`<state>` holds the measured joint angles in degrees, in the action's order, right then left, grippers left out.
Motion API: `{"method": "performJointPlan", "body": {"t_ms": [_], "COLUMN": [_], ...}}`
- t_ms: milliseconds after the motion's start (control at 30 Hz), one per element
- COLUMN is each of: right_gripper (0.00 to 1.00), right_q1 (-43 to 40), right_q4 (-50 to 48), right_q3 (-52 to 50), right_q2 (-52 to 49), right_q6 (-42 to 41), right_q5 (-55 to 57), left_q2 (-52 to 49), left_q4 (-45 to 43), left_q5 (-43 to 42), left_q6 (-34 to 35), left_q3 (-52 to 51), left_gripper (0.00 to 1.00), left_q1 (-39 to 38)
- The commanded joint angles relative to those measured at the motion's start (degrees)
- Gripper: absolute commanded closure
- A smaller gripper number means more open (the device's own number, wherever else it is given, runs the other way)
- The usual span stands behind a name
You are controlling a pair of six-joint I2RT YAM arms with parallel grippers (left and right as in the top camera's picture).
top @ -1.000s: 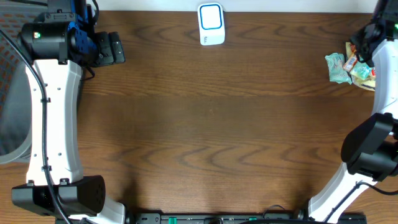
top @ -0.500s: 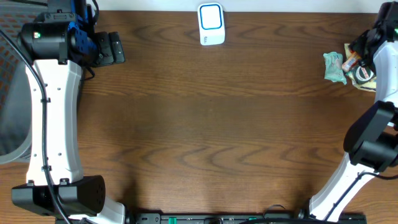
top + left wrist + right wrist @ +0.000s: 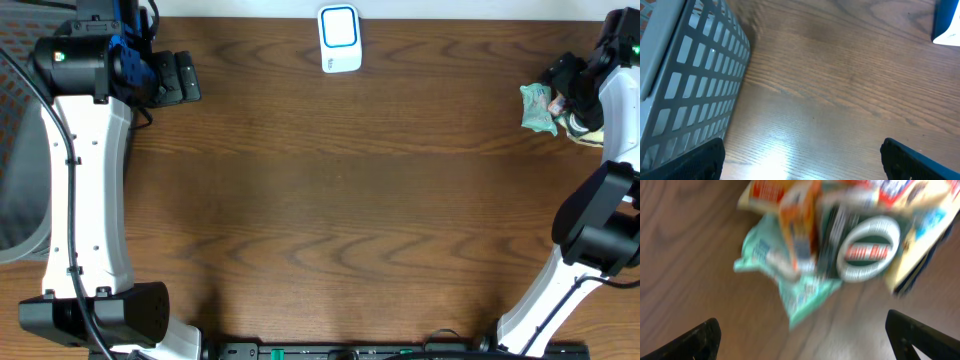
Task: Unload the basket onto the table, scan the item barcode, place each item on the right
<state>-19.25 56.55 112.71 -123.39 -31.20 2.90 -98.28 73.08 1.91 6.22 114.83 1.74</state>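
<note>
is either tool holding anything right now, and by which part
Nothing is held. The right tool hangs open over the pile of snack packets, gripping none of them; the left tool is open above the table beside the basket.

A dark brown wooden table (image 3: pixel 340 200) with wavy grain fills the overhead view. At its left side stands a grey plastic basket (image 3: pixel 690 75) whose wall is a lattice of square openings. In the left wrist view that wall slants across the frame and meets the wood. A pale glare lies on the tabletop just beside its foot.
</note>
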Motion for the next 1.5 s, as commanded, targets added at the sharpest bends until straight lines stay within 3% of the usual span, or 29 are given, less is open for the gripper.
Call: {"method": "performJointPlan", "body": {"t_ms": [0, 500, 767, 900, 1133, 1467], "right_gripper": [0.01, 0.03, 0.02, 0.01, 0.01, 0.01], "right_q1": [2.1, 16.9, 24.7, 27.3, 27.9, 27.9], "right_q4": [2.6, 19.1, 12.5, 13.5, 19.7, 19.6], "right_q3": [0.5, -1.7, -20.1, -28.5, -31.5, -31.9], "right_q2": [7.4, 27.9, 44.5, 50.7, 52.1, 52.2], "right_q6": [-0.5, 3.6, 4.1, 4.0, 4.1, 4.0], "right_q5": [-3.9, -3.3, 0.9, 1.0, 1.0, 1.0], "left_q2": [-0.2, -0.2, -0.2, -0.2, -0.2, -0.2], "left_q4": [0.0, 0.0, 0.0, 0.0, 0.0, 0.0], "left_q5": [0.9, 0.9, 0.9, 0.9, 0.9, 0.9], "left_q6": [0.5, 0.5, 0.5, 0.5, 0.5, 0.5], "left_q3": [-0.2, -0.2, -0.2, -0.2, -0.2, -0.2], "left_gripper": [0.02, 0.02, 0.02, 0.02, 0.03, 0.02], "left_q1": [0.2, 0.2, 0.2, 0.2, 0.2, 0.2]}}
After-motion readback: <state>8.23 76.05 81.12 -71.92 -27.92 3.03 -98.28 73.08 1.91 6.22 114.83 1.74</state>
